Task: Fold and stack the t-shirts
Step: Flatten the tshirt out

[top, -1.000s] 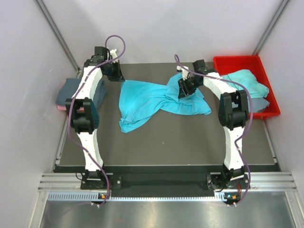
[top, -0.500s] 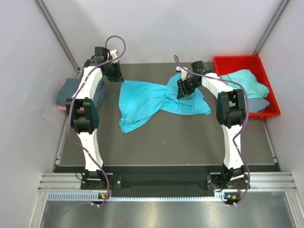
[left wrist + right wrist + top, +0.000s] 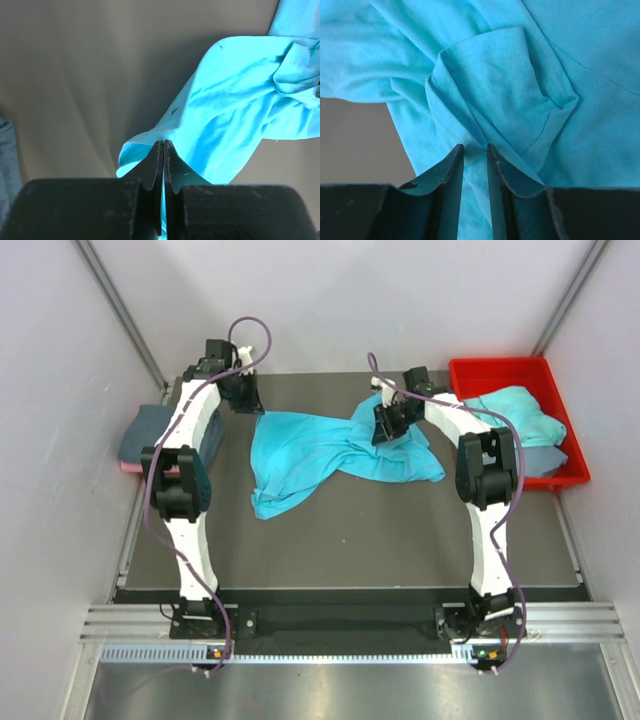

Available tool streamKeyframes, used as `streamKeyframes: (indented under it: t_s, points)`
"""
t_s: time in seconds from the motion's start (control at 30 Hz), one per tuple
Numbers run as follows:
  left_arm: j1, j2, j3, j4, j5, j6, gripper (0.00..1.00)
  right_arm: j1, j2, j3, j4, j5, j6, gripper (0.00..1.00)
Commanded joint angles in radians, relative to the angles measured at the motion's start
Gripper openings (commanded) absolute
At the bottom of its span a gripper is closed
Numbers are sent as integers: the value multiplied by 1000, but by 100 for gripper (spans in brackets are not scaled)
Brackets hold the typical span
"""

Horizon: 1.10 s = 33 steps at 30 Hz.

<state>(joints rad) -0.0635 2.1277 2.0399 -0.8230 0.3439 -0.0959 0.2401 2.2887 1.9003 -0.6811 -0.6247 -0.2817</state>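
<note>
A turquoise t-shirt (image 3: 310, 450) lies crumpled across the middle of the table. My left gripper (image 3: 247, 400) is at its far left corner; in the left wrist view this gripper (image 3: 163, 142) is shut on a pinch of the turquoise cloth (image 3: 225, 115). My right gripper (image 3: 386, 430) is down on the shirt's far right part. In the right wrist view it (image 3: 475, 146) stands narrowly open, a ridge of the cloth by a sleeve hem (image 3: 490, 75) between its tips. Folded slate blue-grey and pink t-shirts (image 3: 150, 435) are stacked at the table's left edge.
A red bin (image 3: 500, 364) stands at the far right, holding another turquoise shirt (image 3: 520, 410) over a grey one (image 3: 545, 462). Grey walls close in on both sides. The dark table (image 3: 380, 530) shows bare in front of the shirt.
The right jaws have narrowed around the fold of cloth. The left arm has shifted slightly, still gripping the shirt corner.
</note>
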Motion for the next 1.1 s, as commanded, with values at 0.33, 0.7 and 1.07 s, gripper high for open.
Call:
streamKeyframes:
  t_s: [0.33,0.7,1.07]
  points:
    - [-22,-55,-3,-5,-28,32,0,28,12,63,48,-50,30,19]
    - [-22,-51,9,-5,-39,33,0,28,-21,57,38,17,4,0]
    - [-18,-20,140,4,-19,44,0,-24,-224,224,-11,151,-59,0]
